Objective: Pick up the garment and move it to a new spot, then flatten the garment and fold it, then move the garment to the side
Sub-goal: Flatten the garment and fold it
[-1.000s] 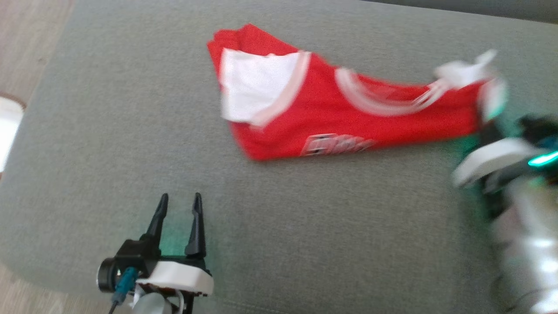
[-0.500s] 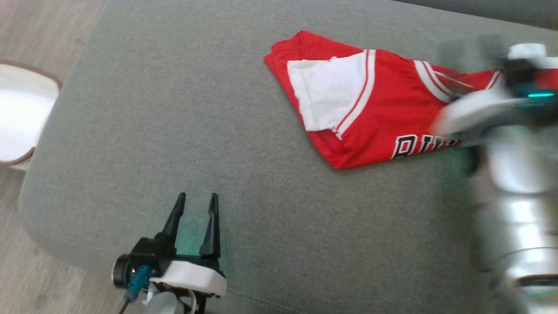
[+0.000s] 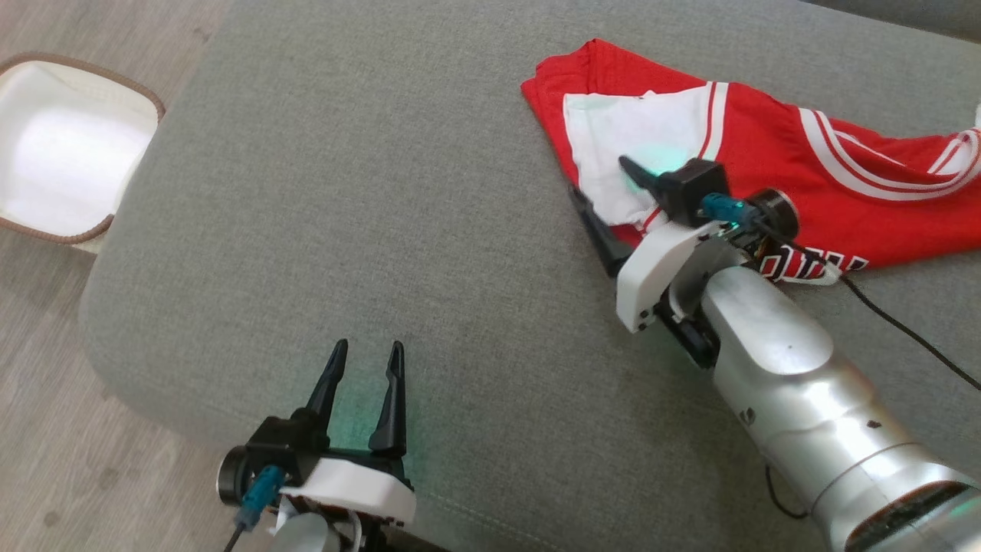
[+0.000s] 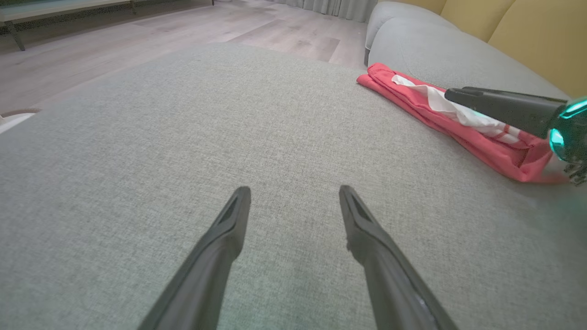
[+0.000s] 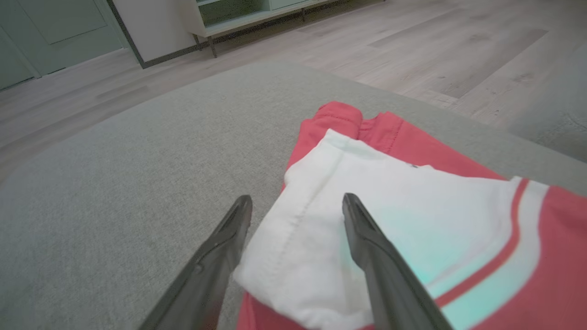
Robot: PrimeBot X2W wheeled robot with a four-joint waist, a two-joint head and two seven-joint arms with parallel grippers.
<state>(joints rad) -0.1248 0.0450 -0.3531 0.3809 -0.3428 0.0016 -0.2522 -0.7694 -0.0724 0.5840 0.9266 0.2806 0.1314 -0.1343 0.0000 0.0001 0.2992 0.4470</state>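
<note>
Garment (image 3: 766, 153), a red jersey with a white panel and white stripes, lies folded into a flat strip on the far right part of the grey cushion (image 3: 383, 192). Off the cushion's left edge a white basket (image 3: 69, 146) with a brown rim sits on the wooden floor. At the cushion's near edge the left gripper (image 3: 369, 346) hovers with its fingers apart, holding nothing. Over the cushion's right part, the right gripper (image 3: 598, 176) is also spread wide at the garment's left end, the white panel's corner between its fingers; it seems not to touch the cloth.
</note>
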